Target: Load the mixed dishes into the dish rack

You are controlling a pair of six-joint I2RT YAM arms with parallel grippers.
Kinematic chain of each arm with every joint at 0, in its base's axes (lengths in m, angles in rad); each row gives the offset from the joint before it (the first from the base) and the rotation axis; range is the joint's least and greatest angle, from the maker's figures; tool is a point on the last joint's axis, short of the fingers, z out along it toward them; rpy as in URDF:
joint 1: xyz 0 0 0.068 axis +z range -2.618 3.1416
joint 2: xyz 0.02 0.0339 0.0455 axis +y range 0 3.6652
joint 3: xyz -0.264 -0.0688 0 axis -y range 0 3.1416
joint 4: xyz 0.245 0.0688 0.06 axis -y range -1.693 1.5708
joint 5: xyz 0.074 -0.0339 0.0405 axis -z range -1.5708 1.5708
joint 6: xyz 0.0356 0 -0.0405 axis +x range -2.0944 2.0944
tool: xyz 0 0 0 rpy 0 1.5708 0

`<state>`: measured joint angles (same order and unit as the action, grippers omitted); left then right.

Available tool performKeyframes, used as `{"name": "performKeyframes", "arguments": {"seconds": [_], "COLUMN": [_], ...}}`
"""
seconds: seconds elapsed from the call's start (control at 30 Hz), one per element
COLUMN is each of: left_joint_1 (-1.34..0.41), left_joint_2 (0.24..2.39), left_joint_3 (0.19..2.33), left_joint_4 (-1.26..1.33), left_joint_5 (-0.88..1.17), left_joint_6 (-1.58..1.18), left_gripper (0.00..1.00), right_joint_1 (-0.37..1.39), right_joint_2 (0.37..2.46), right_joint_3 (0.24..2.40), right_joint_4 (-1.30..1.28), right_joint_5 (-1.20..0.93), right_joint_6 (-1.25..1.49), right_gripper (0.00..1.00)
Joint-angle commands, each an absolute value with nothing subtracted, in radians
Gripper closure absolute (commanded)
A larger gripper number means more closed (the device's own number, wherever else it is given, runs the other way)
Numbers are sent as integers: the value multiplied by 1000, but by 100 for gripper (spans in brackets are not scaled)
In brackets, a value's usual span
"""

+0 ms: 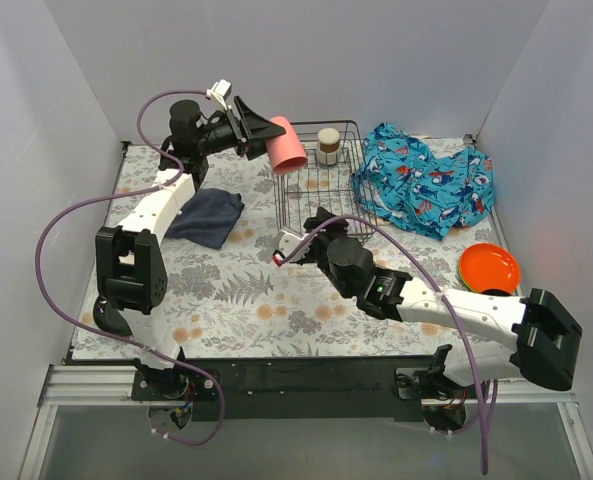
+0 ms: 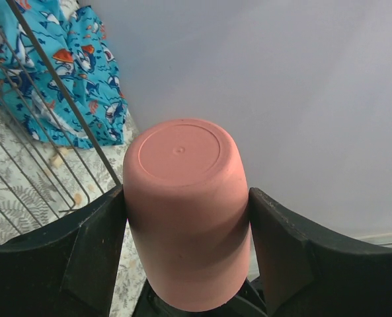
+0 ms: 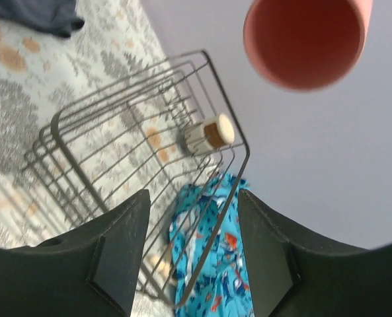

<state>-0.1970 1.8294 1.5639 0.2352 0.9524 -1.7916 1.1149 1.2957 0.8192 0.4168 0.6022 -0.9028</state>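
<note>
The smooth pink plastic cup, likely light, rigid and a little slippery, hangs tilted above the far left corner of the black wire dish rack, squeezed across its side wall, a sound hold, by the left gripper, while the right gripper gapes empty nearby.

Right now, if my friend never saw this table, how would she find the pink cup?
Find the black wire dish rack at the back of the table, beside the blue patterned cloth. By the rack's far left corner, the left gripper holds the pink cup tilted in the air. It is the only pink thing and the only dish being held.
</note>
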Motion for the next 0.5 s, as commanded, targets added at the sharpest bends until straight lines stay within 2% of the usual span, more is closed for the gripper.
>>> {"name": "performKeyframes", "arguments": {"seconds": [0.0,0.1,0.27,0.47], "left_joint_1": [-164,-141,-137,-141], "left_joint_2": [1842,1890,1976,2085], "left_joint_3": [1627,1701,1902,2017], "left_joint_4": [213,203,42,-76], "left_joint_5": [946,956,862,709], "left_joint_6": [-1706,-1677,-1432,-1182], "left_gripper": [100,100,100,100], "right_joint_1": [1108,1092,1022,807], "right_joint_2": [1211,1172,1164,1233], "right_joint_3": [861,851,880,1031], "right_joint_4": [138,92,42,-156], "right_joint_5": [661,658,618,462], "right_joint_6": [-769,-769,-697,-496], "right_gripper": [36,36,35,36]}}
